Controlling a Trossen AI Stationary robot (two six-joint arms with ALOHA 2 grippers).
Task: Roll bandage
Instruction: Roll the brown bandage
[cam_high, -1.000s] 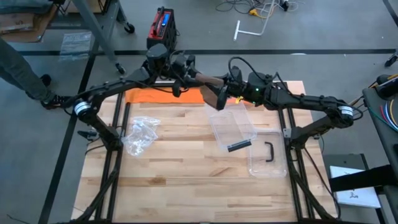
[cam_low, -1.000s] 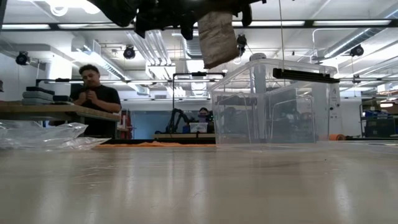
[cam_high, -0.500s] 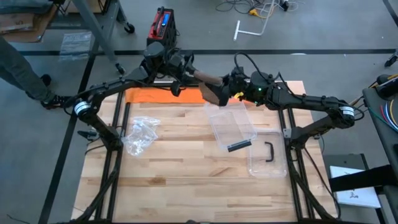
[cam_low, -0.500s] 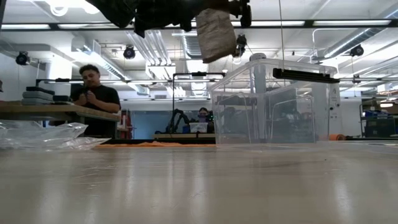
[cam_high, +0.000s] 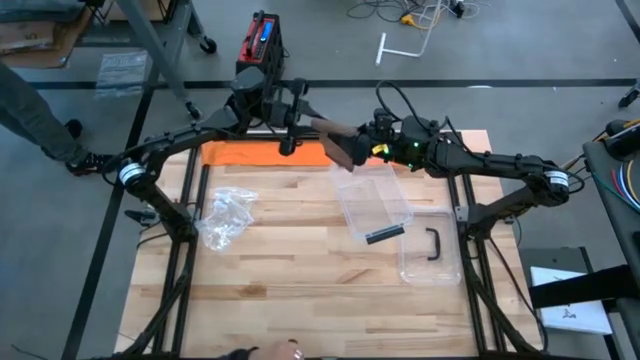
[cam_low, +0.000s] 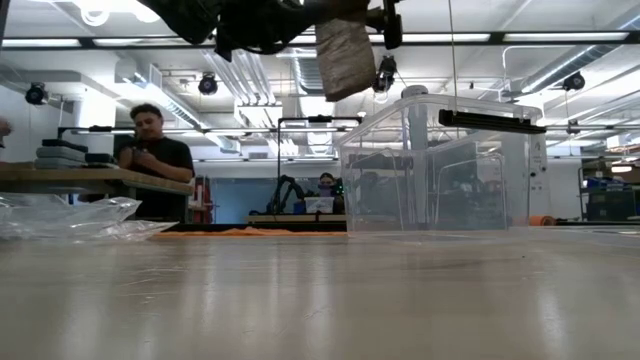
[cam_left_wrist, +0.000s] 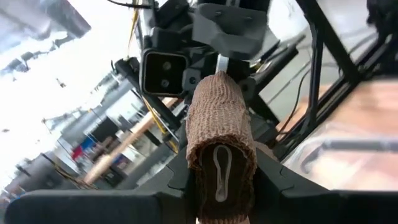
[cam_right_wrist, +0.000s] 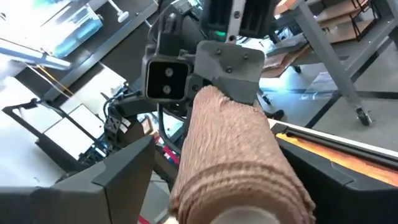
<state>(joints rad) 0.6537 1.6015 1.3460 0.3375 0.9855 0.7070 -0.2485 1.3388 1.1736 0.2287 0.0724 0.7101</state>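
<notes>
**Tan bandage roll held in the air, nearly done**

Wood table (cam_high: 300, 260) nearest you carries a crumpled plastic bag (cam_high: 225, 217) on the left and a clear bin (cam_high: 375, 205) on the right, its lid (cam_high: 430, 250) beside it. None of the bandage lies loose on the table.

Farther back, above the table's far edge, both arms meet. The bandage (cam_left_wrist: 219, 149) is a partly wound roll there, with a loose tail hanging down, well clear of the surface. Your left claw (cam_left_wrist: 219, 205) is clamped on one end of it. Your right claw (cam_right_wrist: 214, 186) sits around the other end with its fingers (cam_right_wrist: 118, 180) spread apart, not pressing the roll.

By my reading, the rolling itself is largely finished. What remains is winding up the hanging tail and setting the roll down, probably in the bin.

An orange cloth (cam_high: 265, 152) lies along the far edge.
</notes>
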